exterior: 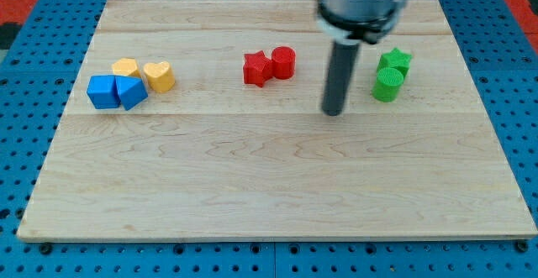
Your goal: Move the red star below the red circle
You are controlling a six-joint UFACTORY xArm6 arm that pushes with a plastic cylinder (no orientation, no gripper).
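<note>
The red star (256, 68) lies near the middle of the board's upper half, touching the left side of the red circle (283, 62). My tip (334, 112) is on the board to the right of and slightly below both red blocks, about a block's width or more clear of the red circle. It touches no block.
A green star (395, 60) and a green circle (387, 85) sit together right of my tip. At the view's left are a blue cube (102, 91), a blue triangle (131, 91), a yellow hexagon (126, 67) and a yellow heart (159, 76), clustered. The wooden board (269, 194) lies on a blue pegboard.
</note>
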